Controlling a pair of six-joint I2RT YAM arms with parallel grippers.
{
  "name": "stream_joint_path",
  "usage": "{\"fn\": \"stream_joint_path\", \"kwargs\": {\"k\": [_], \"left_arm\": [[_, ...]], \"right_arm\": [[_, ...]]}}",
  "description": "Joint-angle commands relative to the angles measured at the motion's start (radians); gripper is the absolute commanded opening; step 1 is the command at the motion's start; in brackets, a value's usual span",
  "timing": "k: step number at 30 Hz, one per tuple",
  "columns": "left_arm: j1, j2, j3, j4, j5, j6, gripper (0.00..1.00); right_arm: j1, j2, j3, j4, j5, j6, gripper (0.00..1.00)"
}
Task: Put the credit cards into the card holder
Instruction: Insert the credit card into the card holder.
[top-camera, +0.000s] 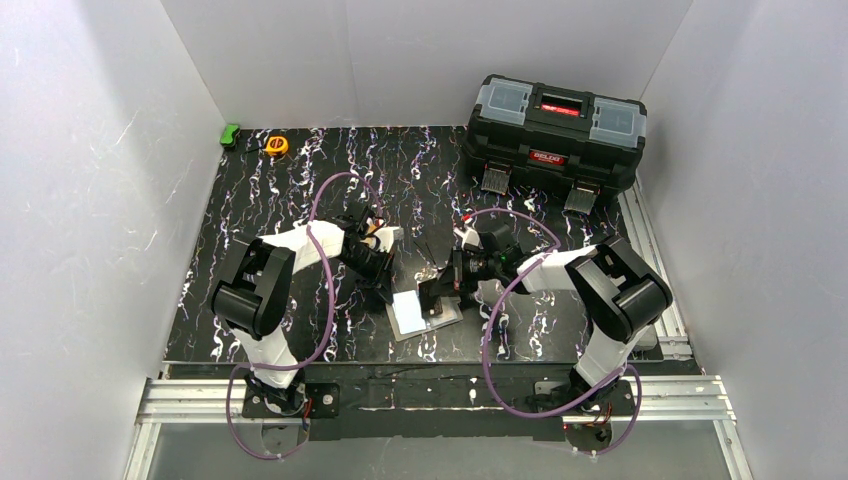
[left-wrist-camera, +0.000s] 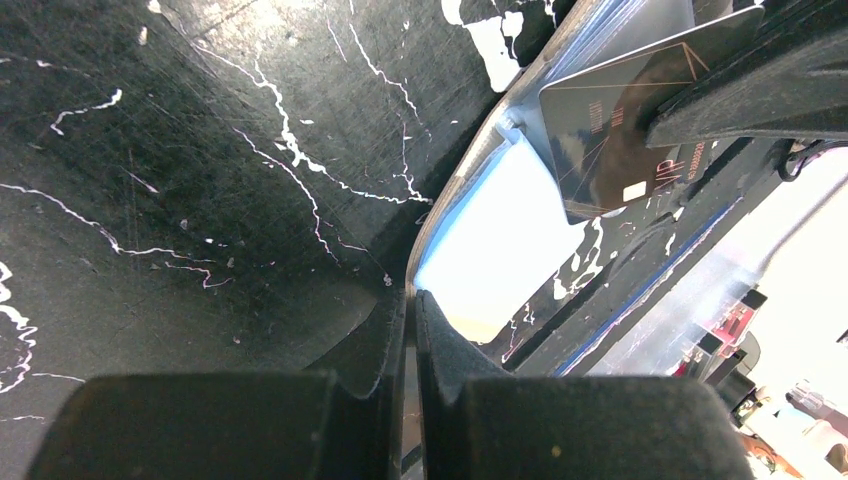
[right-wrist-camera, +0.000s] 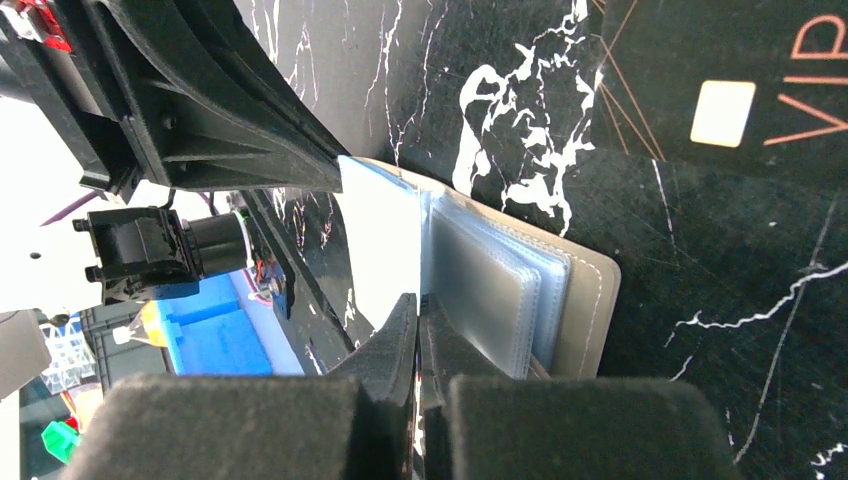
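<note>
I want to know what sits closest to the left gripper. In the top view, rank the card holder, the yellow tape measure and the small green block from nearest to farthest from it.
1. The card holder, right at the fingertips of the left gripper, near front centre.
2. The tape measure, far back, towards the left.
3. The green block, back-left corner, just beyond the tape measure.

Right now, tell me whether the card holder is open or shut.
Open: the card holder lies spread, its clear pockets exposed.
</note>
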Motion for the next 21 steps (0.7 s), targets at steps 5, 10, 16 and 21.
{"fn": "stream_joint_path", "kwargs": {"k": [5,10,16,21], "left_arm": [[-0.007,-0.031,-0.016,-0.002,-0.001,-0.004,0.0],[-0.007,-0.03,-0.018,0.003,-0.005,-0.012,0.0],[-0.007,-0.031,-0.021,0.006,0.0,-0.018,0.0],[-0.008,-0.027,-0.012,-0.011,-0.003,-0.011,0.0]], "right_arm": [[0.001,0.014,-0.03,0.053,0.002,0.008,0.01],[0.006,0.006,-0.042,0.052,0.026,0.015,0.01],[0.017,0.005,-0.028,0.036,0.024,0.004,0.01],[0.034,0.011,-0.004,0.014,0.026,-0.01,0.01]]}}
